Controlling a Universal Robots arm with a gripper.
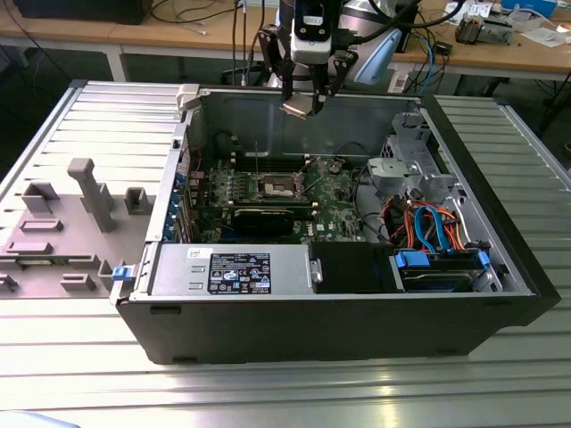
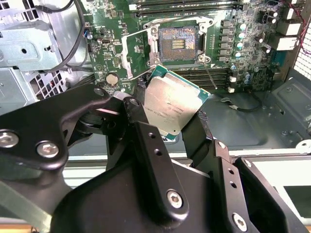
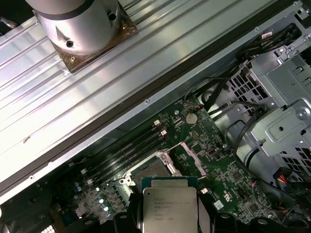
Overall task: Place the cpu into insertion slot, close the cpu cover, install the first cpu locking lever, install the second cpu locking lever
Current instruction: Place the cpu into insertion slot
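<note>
My gripper (image 1: pixel 302 100) hangs above the open computer case, shut on the cpu (image 1: pixel 297 109), a flat square chip with a silver-grey top. In the second wrist view the cpu (image 2: pixel 172 104) sits tilted between the two black fingers (image 2: pixel 146 133). It is well above the green motherboard. The insertion slot (image 2: pixel 178 43) lies bare with its dark centre showing. The cpu cover (image 2: pixel 136 56) is swung open beside it. A thin wire lever (image 2: pixel 210 77) sticks out by the slot. In the first wrist view the cpu (image 3: pixel 168 206) hovers well above the slot (image 3: pixel 153 170).
A grey power supply box (image 1: pixel 232 267) fills the case's near side. A metal drive cage (image 1: pixel 406 169) and orange and blue cables (image 1: pixel 428 223) sit at the exterior view's right. Grey fixtures (image 1: pixel 89 192) stand outside the case at the exterior view's left.
</note>
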